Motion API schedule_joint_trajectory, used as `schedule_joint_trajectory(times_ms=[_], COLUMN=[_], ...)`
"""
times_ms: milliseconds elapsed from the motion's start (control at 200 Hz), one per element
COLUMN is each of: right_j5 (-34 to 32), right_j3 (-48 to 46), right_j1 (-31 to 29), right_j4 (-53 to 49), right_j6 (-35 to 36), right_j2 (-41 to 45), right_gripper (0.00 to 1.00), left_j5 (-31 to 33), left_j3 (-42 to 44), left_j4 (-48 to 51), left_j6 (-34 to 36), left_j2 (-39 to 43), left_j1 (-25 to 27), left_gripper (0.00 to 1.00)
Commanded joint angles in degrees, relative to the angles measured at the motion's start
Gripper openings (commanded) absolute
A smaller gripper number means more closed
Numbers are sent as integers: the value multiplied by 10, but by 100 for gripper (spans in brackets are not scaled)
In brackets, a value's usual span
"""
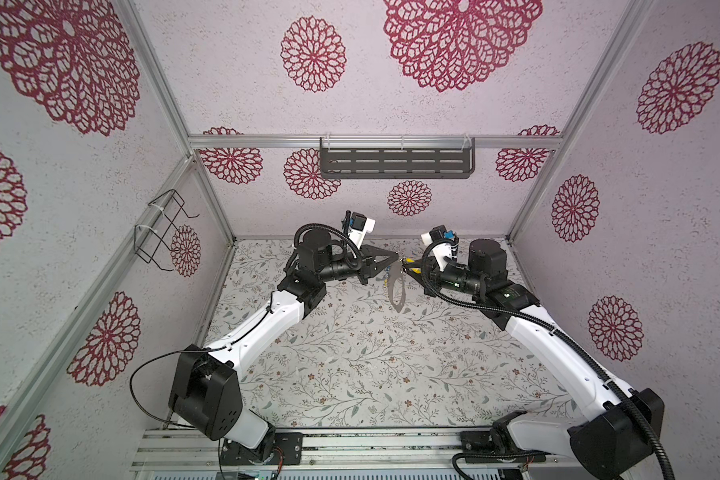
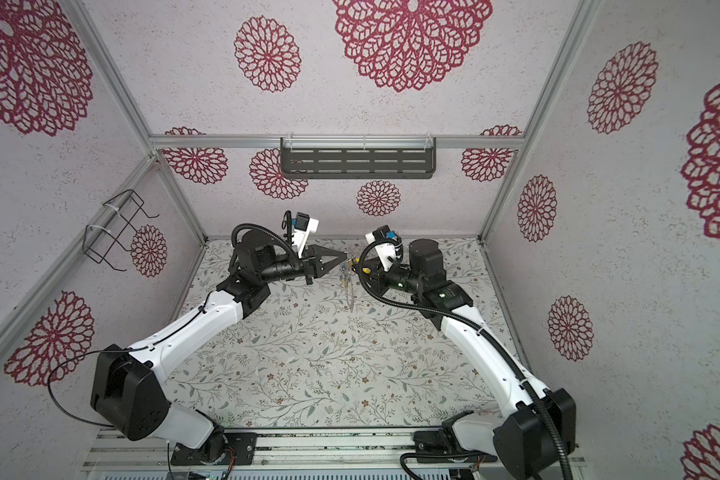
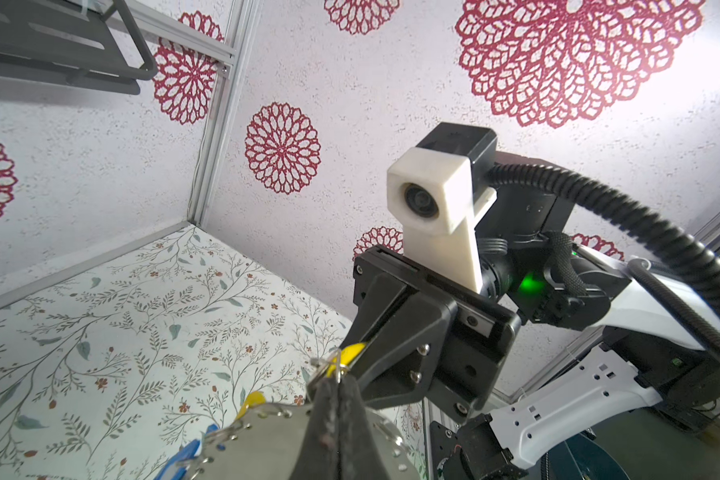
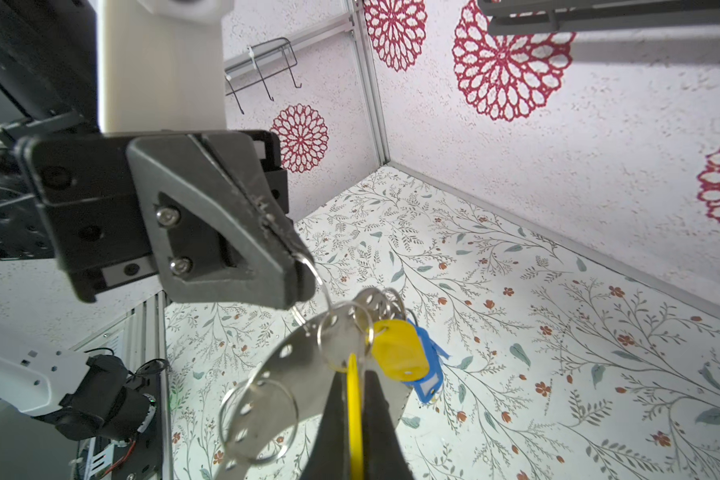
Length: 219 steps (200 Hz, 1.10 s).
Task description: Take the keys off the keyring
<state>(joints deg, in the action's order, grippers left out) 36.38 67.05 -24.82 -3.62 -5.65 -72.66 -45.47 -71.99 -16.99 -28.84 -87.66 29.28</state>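
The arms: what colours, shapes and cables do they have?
Left arm and right arm: white shells, black joints. Ribbed black hose along the right; thin black cable loop at the left base. Left tool, right tool: dark, triangular.

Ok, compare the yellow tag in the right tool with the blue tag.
Grip: yellow plastic key tag pinched in the shut right tool; blue plastic key tag hanging free. Pose: yellow tag edge-on, blue tag showing its label window. Both seem linked by wire rings to the grey metal ring plate.

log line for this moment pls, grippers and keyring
left gripper: shut on split ring at keyring rim | right gripper: shut on yellow key | keyring: hanging above table | blue key: attached
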Motion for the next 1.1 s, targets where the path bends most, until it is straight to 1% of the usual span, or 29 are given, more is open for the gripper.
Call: schedule_joint_trajectory(times_ms=[0, 195, 295, 500, 716, 851, 966, 1001, 1091], right_j5=[20, 72, 75, 49, 8, -6, -17, -19, -23], right_j3=[-11, -41, -51, -52, -38, -25, -4, 5, 28], right_j1=[0, 0, -1, 0, 0, 1, 1, 1, 1], right_j4=[27, 89, 96, 85, 58, 40, 20, 13, -7], right_j6=[-28, -77, -82, -70, -47, -36, -34, -34, -37], right_j2=[-2, -3, 0, 18, 43, 55, 58, 57, 51], right_gripper=[0, 0, 0, 0, 0, 0, 0, 0, 0], left_j5=[6, 10, 14, 11, 10, 8, 4, 5, 18], left_j3=[2, 8, 8, 9, 22, 29, 30, 28, 17], left_j4=[-98, -138, -147, -164, -167, -167, -140, -116, -37], left_j6=[-27, -49, -55, -70, -70, -68, -42, -23, 53], left_j2=[30, 23, 20, 13, 15, 15, 18, 19, 28], left_j1=[2, 3, 3, 4, 6, 6, 9, 12, 24], left_gripper=[0, 0, 0, 0, 0, 0, 0, 0, 0])
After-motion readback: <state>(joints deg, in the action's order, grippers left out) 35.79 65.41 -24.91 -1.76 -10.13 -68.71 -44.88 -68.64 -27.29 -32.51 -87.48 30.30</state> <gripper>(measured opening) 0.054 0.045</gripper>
